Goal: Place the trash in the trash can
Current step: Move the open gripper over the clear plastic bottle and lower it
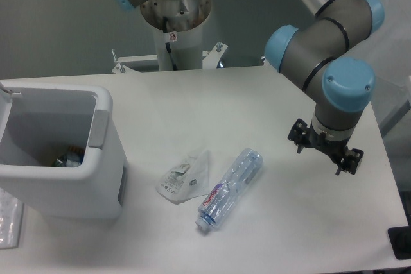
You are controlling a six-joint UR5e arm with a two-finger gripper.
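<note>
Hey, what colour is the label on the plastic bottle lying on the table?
Red and blue, on the clear bottle, seen in the fixed camera view.

Crushed clear bottle (pixel 229 187) and crumpled wrapper (pixel 184 176) side by side, flat, right of open grey-white trash can (pixel 96 178).

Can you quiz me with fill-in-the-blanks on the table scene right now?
1. The crushed clear plastic bottle lies on the white ____.
2. The crumpled clear-white wrapper lies between the bottle and the light grey plastic ____.
3. The pincer holds ____.

Missing words: table; bin; nothing
</note>
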